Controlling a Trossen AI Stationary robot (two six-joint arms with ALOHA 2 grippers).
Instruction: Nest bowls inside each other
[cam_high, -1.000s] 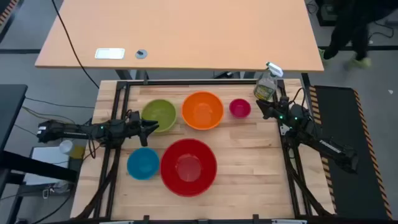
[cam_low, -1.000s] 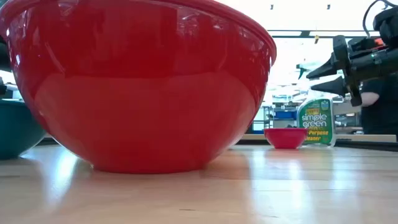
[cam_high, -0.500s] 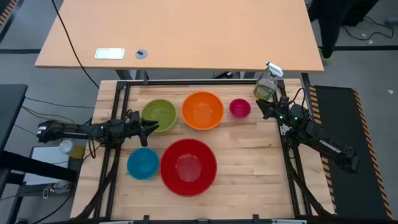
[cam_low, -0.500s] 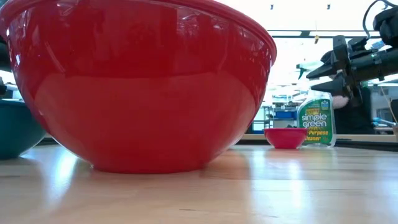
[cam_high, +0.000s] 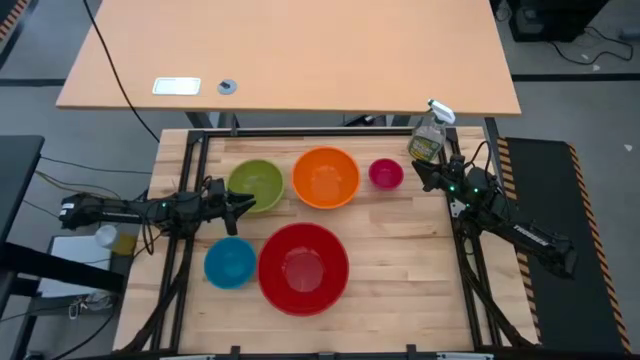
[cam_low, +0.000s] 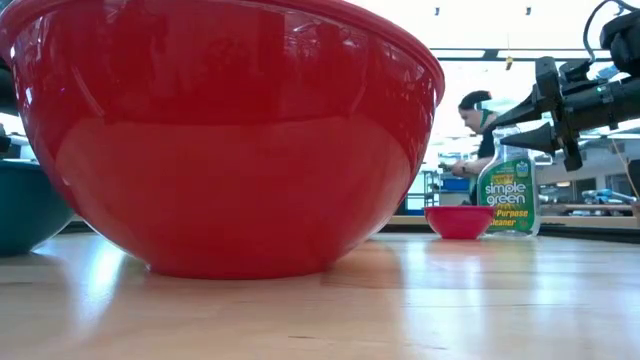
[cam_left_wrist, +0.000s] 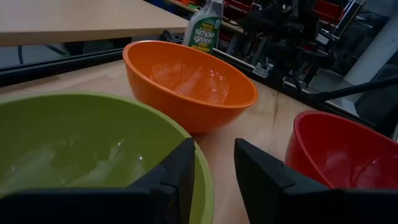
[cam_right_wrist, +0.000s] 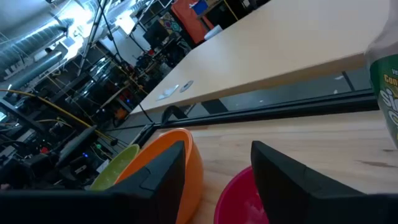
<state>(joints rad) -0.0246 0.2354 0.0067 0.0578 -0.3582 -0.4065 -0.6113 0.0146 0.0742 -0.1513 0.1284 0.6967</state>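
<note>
Five bowls stand upright and apart on the wooden table (cam_high: 400, 250). The lime green (cam_high: 255, 183), orange (cam_high: 326, 177) and small pink (cam_high: 385, 174) bowls form the far row. The blue (cam_high: 230, 263) and big red (cam_high: 303, 267) bowls sit nearer. My left gripper (cam_high: 246, 204) is open at the green bowl's near-left rim. My right gripper (cam_high: 417, 172) is open and level, above the table just right of the pink bowl (cam_low: 459, 221), holding nothing. My left gripper comes level from the table's left at the green bowl's rim (cam_left_wrist: 204, 180). One finger (cam_left_wrist: 177, 177) stands over the bowl's inside and the other outside it. I cannot tell whether either finger touches the rim. The bowl rests on the table.
A clear spray bottle (cam_high: 428, 138) stands at the table's far right corner, just behind my right gripper. A larger tan table (cam_high: 290, 50) lies beyond the far edge. There is bare wood to the right of the red bowl. A person (cam_low: 475, 130) shows in the room behind.
Both arms and all bowls have kept still. Only a person in the room beyond the table has moved.
</note>
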